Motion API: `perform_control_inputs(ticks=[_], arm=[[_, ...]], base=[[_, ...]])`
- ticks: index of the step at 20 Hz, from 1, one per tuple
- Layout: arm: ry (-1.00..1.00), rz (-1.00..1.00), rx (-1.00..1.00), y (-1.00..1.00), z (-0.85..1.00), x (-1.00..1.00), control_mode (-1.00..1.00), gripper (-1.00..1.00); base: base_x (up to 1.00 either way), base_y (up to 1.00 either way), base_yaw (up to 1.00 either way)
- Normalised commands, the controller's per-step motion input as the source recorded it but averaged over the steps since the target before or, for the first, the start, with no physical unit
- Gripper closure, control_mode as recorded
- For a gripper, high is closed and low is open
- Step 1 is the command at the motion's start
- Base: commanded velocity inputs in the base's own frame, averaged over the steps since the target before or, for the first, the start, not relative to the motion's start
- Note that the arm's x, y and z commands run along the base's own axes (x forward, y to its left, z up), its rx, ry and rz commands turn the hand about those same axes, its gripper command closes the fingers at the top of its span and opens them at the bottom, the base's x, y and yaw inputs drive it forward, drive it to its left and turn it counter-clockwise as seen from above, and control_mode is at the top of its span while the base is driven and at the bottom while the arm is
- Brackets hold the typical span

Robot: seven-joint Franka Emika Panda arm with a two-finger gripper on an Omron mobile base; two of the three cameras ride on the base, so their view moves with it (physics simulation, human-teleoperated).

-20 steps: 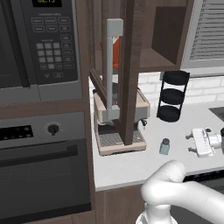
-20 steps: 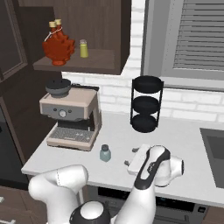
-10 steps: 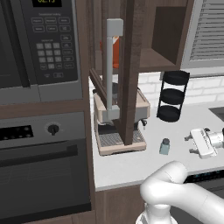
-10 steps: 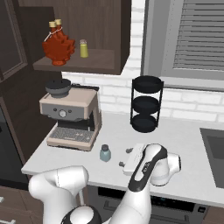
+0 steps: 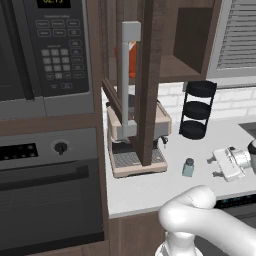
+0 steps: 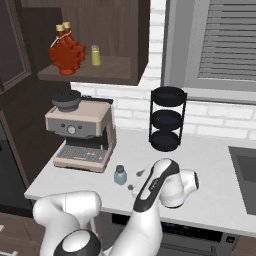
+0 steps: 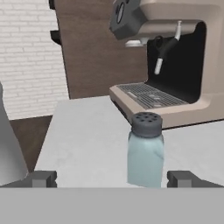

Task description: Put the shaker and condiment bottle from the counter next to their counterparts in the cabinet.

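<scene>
The shaker [image 7: 145, 151], pale blue-green with a dark grey cap, stands upright on the white counter [image 6: 210, 165] to the right of the coffee machine. My gripper [image 7: 113, 179] is open and low over the counter. The shaker lies just ahead of the gap between the tips, nearer the right one. In the base views the shaker [image 5: 188, 167] [image 6: 120, 175] is just left of the gripper [image 5: 213, 167] [image 6: 135, 180], not touching it. The orange-red leaf-shaped condiment bottle [image 6: 66, 50] stands beside a like one on the open cabinet shelf [image 6: 100, 70], next to a small yellow shaker [image 6: 95, 55].
A beige espresso machine [image 5: 135, 135] [image 6: 82, 132] stands under the cabinet. The open cabinet door with its silver handle [image 5: 127, 75] juts out over it. A black three-tier rack [image 5: 197, 110] [image 6: 167, 120] stands by the brick wall. Microwave [image 5: 45, 50] and oven are left, a sink [image 6: 245, 165] right.
The gripper has slid left along the counter, closer to the shaker, and stayed open. The shaker and the bottles have not moved.
</scene>
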Motion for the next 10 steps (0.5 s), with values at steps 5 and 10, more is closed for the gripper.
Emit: perform_control_inputs(ticks=[5, 10], arm=[[0.0, 0.0, 0.0, 0.05, 0.0, 0.16, -1.0, -1.0], [0.0, 0.0, 0.01, 0.0, 0.0, 0.18, -1.0, -1.0]], base=[[0.0, 0.0, 0.0], [0.0, 0.0, 0.0]])
